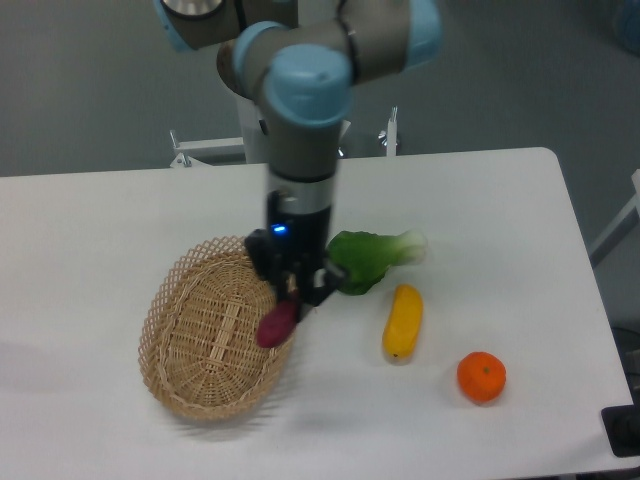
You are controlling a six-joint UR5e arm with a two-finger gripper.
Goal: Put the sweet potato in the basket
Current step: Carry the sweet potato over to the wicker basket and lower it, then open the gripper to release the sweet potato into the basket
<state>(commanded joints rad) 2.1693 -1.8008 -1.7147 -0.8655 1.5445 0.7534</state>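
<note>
Basket (pixel 200 375) nearest; gripper (pixel 290 297) clamps the sweet potato (pixel 277 324) over its right rim. Next: shift inward, release.

Light falls soft and even from above on my table (pixel 120 220), which looks bright and a little washed out. My arm (pixel 305 120) throws only a faint shadow. The basket (pixel 190 390) leaves a soft grey shade along its lower edge. My moving arm is slightly blurred, with no sharp glare.
</note>
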